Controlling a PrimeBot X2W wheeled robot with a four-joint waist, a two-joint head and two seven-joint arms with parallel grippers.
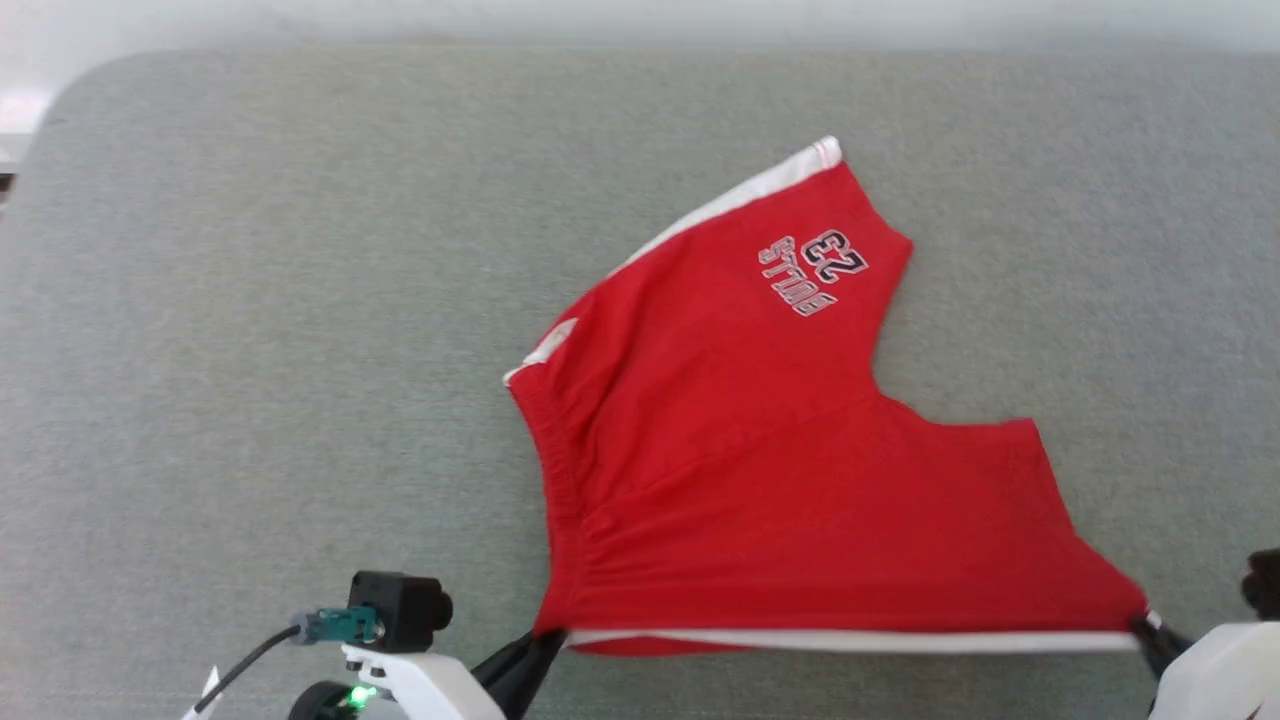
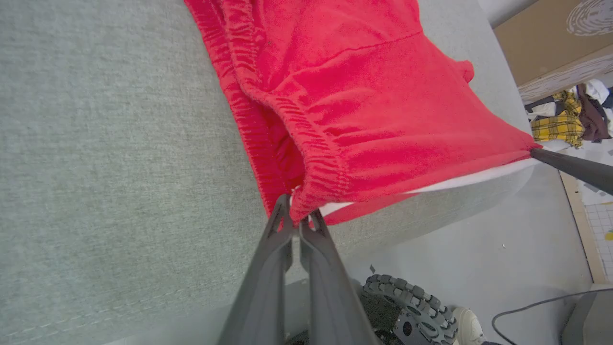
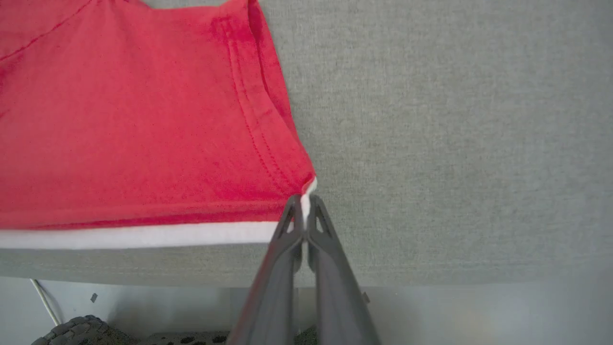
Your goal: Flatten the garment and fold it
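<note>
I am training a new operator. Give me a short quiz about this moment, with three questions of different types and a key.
1. True or false: the left end effector is shut on the shorts at the waistband end.
2. Which part is stretched between the two end effectors? A: the white side stripe. B: the lettering. C: the crotch.
3. Fill in: the hem corner is pinched by the ___ end effector.
Key: 1 true; 2 A; 3 right end effector.
</note>
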